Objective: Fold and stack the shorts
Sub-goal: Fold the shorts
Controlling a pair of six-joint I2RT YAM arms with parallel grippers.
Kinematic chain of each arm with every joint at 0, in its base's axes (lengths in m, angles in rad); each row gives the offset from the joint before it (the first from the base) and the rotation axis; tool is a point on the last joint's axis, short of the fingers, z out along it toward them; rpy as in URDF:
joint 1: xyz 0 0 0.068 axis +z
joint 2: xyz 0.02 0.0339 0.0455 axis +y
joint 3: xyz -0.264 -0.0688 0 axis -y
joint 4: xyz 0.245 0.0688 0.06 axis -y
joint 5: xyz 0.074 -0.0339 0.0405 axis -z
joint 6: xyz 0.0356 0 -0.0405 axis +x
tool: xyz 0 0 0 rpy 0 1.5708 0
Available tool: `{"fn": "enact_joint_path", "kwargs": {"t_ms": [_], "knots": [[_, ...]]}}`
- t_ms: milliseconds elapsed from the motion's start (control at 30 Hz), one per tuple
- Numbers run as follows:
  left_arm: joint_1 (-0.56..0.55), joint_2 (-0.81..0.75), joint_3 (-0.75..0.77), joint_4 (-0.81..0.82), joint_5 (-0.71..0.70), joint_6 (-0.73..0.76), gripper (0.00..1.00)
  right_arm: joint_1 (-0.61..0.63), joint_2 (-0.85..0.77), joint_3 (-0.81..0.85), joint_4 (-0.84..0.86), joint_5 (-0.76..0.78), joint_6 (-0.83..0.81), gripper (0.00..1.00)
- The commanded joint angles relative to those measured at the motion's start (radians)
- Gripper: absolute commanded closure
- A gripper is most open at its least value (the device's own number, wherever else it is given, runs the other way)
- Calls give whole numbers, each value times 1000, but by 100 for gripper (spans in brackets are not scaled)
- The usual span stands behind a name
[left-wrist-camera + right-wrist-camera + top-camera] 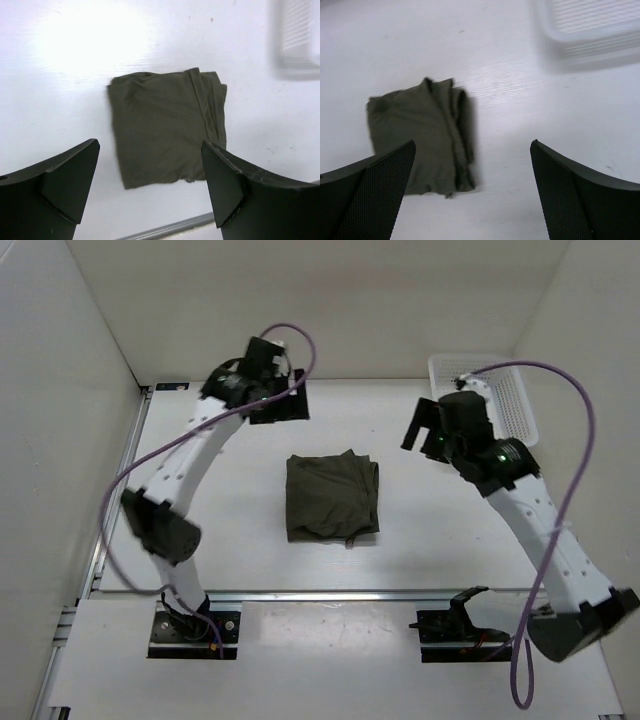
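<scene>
– The shorts [332, 497] are seen from above, folded near-square in the middle of the bench [450, 530], between the left pincer [280, 402] and the right pincer [422, 428]; neither is clearly nearer.
– From the left wrist?
– Jaws are spread and nothing is held; the shorts lie ahead, bunched edge rightward.
– Right wrist?
– Released too. The shorts are ahead-left, the basket [590, 30] ahead-right, with bare bench between.

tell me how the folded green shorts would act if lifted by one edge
Probably floppy: the shorts lie as a soft, wrinkled folded square, so one lifted edge would likely let the layers sag open. Likely light, being thin cloth lying flat on the table. Pushed, they would probably bunch rather than slide whole.
</scene>
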Motion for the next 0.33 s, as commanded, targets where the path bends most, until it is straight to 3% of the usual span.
{"fn": "enact_joint_path", "kwargs": {"t_ms": [0, 133, 300], "knots": [[60, -307, -126, -5, -62, -27, 5, -54, -92, -66, -156, 208, 0, 0], [89, -579, -428, 48, -213, -87, 5, -85, -239, -141, -199, 292, 0, 0], [109, -802, -613, 48, -313, -133, 0, -85, -325, -218, -202, 334, -10, 0]]}}
